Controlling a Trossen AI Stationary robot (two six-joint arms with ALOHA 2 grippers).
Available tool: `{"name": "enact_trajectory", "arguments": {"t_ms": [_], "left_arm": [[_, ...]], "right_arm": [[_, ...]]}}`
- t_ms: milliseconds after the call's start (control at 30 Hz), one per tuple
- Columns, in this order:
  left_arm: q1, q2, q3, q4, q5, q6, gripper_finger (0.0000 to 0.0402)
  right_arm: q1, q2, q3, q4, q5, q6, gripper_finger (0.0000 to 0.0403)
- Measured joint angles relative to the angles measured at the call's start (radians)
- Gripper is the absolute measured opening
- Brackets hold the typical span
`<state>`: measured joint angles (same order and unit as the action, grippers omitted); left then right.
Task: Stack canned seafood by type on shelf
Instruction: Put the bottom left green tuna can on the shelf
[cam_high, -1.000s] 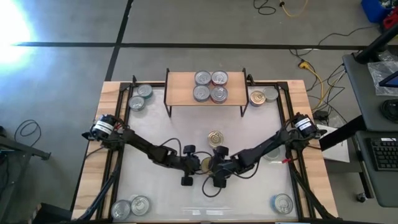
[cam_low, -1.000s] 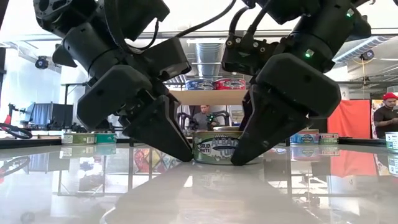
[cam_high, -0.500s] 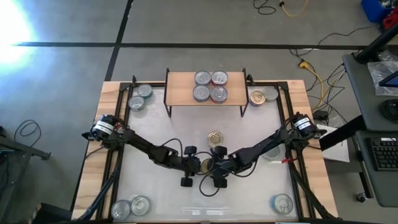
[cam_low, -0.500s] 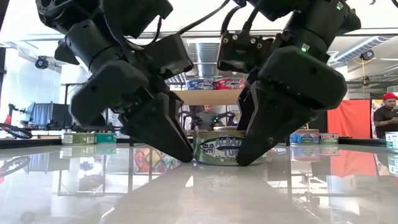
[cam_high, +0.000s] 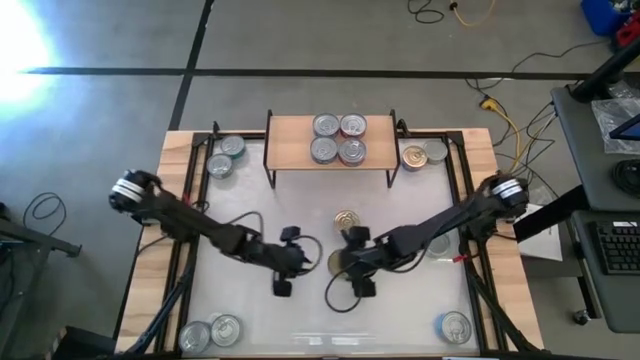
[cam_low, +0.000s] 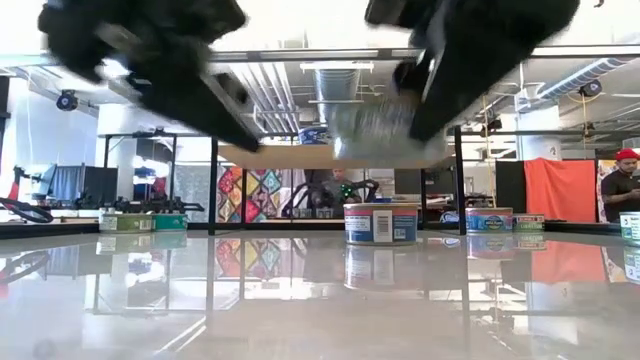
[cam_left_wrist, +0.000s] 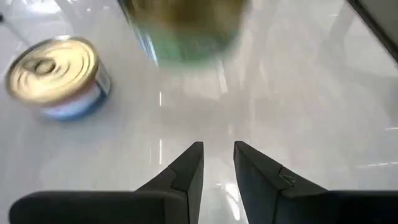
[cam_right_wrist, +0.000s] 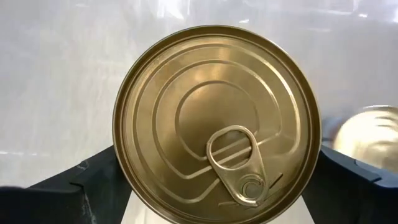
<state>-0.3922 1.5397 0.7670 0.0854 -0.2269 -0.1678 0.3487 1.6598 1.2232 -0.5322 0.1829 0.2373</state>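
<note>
- The right end effector pinches a gold-topped tin by its sides, pull tab up; in the low view the tin is blurred and clear of the bench.
- The left end effector has its fingers pressed nearly together, a narrow gap between them, holding nothing; it hangs above the bench middle, just beside the right one.
- In the left wrist view the lifted tin shows only as a cut-off greenish smear; the low view shows both arms as dark streaks.
- A second gold-topped tin with bluish sides stands on the bench just beyond the end effectors.
- Near corners: 2 silver-topped tins on the left, 1 on the right.
- The glossy white bench, edged in wood, mirrors the room.
- The shelf at the far edge carries 4 tins in a tight square, 2 of them with reddish tops.
- 2 tins sit left of the shelf, 2 more on its right.
- Beyond: grey floor, cables, and in the low view a person at the right edge.
</note>
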Motion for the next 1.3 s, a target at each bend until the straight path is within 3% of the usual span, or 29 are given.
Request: {"name": "enact_trajectory", "arguments": {"t_ms": [133, 300, 533, 833, 1300], "left_arm": [[-0.008, -0.163, -0.092, 0.024, -0.036, -0.055, 0.0075], [-0.009, -0.280, -0.172, 0.053, -0.054, -0.078, 0.0075], [-0.004, -0.338, -0.201, 0.061, -0.137, -0.072, 0.0075], [0.011, -0.320, -0.162, 0.054, -0.176, -0.044, 0.0075], [0.088, -0.318, -0.113, 0.033, -0.212, 0.144, 0.0075]], "right_arm": [[-0.040, -0.129, 0.002, -0.179, 0.082, -0.028, 0.0363], [-0.142, -0.277, 0.001, -0.372, 0.200, -0.079, 0.0363], [-0.367, -0.371, -0.001, -0.430, 0.222, -0.270, 0.0363], [-0.606, -0.360, 0.072, -0.426, 0.248, -0.510, 0.0363], [-0.712, -0.211, 0.171, -0.514, 0.271, -0.586, 0.0364]]}}
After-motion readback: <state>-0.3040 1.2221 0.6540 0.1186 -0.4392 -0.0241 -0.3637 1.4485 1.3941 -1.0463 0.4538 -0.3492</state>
